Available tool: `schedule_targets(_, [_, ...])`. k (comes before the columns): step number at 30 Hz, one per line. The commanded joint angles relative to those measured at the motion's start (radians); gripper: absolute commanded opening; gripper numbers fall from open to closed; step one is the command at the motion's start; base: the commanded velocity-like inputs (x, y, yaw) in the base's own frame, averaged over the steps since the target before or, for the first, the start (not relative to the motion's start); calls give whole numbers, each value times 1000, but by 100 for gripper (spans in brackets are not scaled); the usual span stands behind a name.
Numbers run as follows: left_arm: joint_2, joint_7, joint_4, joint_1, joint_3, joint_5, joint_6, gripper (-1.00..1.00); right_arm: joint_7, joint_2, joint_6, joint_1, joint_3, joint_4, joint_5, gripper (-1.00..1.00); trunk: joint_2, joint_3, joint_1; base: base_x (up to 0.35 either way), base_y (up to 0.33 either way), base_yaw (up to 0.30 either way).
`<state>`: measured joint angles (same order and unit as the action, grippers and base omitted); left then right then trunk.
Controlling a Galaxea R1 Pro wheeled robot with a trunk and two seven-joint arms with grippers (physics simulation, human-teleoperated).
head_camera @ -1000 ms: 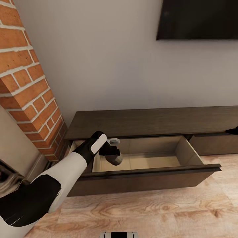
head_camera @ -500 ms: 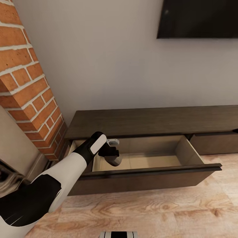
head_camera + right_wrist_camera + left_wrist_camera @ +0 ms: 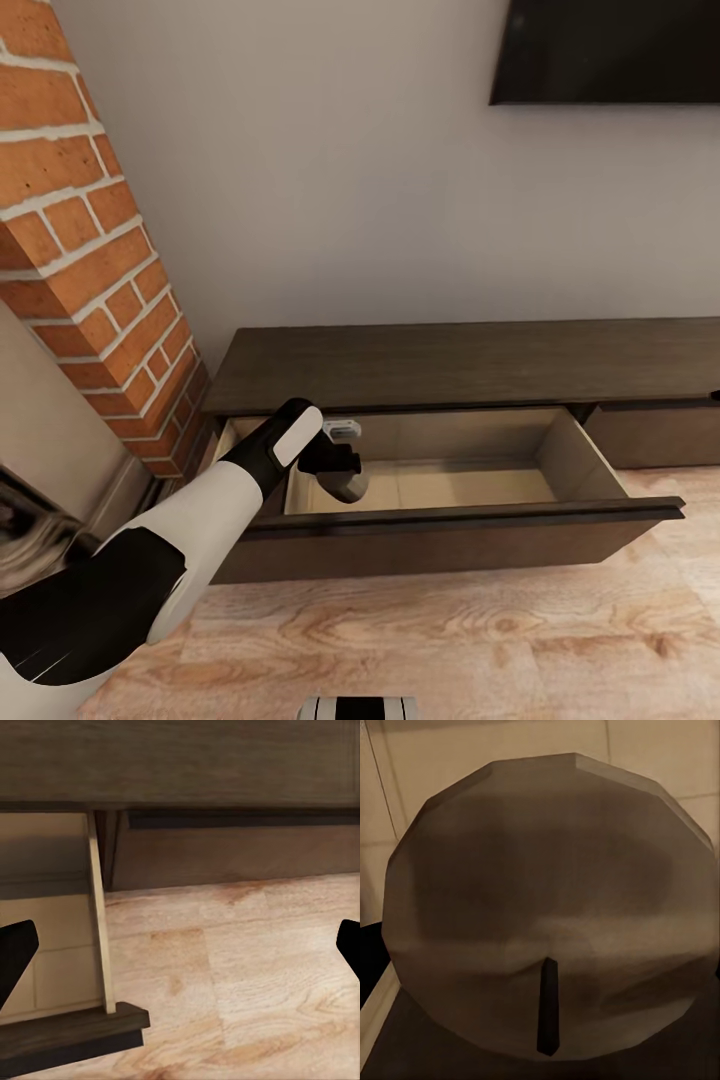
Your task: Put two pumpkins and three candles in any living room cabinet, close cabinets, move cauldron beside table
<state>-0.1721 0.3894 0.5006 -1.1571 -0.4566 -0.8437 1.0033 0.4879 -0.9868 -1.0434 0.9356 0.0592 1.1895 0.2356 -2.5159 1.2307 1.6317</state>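
Observation:
The long dark brown cabinet (image 3: pixel 470 365) stands against the wall with its left drawer (image 3: pixel 450 545) pulled out, showing a pale, bare inside. My left gripper (image 3: pixel 338 472) hangs over the drawer's left part, shut on a beige-grey candle (image 3: pixel 346 486). In the left wrist view the candle (image 3: pixel 547 907) is very close, its flat top and dark wick (image 3: pixel 547 1005) facing the camera. In the right wrist view my right gripper (image 3: pixel 180 949) is open, dark fingertips (image 3: pixel 15 952) far apart above the floor, beside the drawer's right side wall (image 3: pixel 97 915). Pumpkins, cauldron and table are out of view.
A red brick column (image 3: pixel 80 250) rises left of the cabinet. A dark TV (image 3: pixel 610 50) hangs on the wall above it. A shut drawer front (image 3: pixel 655 435) adjoins the open drawer on the right. Light wood floor (image 3: pixel 450 640) lies in front.
The head view has shifted a little, so the cabinet and TV sit further right. The left gripper still holds the candle over the drawer. The right gripper's dark tip has almost left the right edge.

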Motion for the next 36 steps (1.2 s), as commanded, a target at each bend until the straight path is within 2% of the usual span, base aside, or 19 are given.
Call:
schedule_targets(1, [1, 9, 1, -1, -5, -10, 1, -100, 2, -6, -4, 2, 2, 0, 0, 100, 0, 1, 0, 0, 0, 9])
schedule_targets(5, [0, 9, 1, -1, -6, -11, 1, -100, 3, -25, -4, 2, 2, 0, 1, 100, 0, 1, 0, 5, 0, 4])
schedule_targets(9, [0, 9, 1, -1, -7, -11, 1, -100, 3, -30, -4, 2, 3, 0, 1, 100, 0, 1, 0, 129, -75, 1])
schedule_targets(20, [0, 8, 0, 0, -8, -9, 1, -100, 3, -32, -4, 2, 4, 0, 1, 100, 0, 4, 0, 89, -67, 0])
schedule_targets(24, [1, 8, 0, 0, -8, -9, 1, -100, 3, -34, -4, 2, 4, 0, 1, 100, 0, 9, 0, 2, -1, 0])
schedule_targets(27, [0, 9, 0, 0, -8, -9, 1, -100, 3, -52, -4, 2, 4, 0, 1, 100, 0, 14, 0, 0, 0, 0])
schedule_targets(32, [0, 9, 0, 0, -8, -9, 1, -100, 3, -62, -4, 2, 4, 0, 1, 100, 0, 22, 0, 0, 0, 0])
schedule_targets(36, [0, 9, 0, 0, -7, -9, 1, -100, 3, -64, -4, 2, 4, 0, 1, 100, -1, 40, 2, 0, 0, 0])
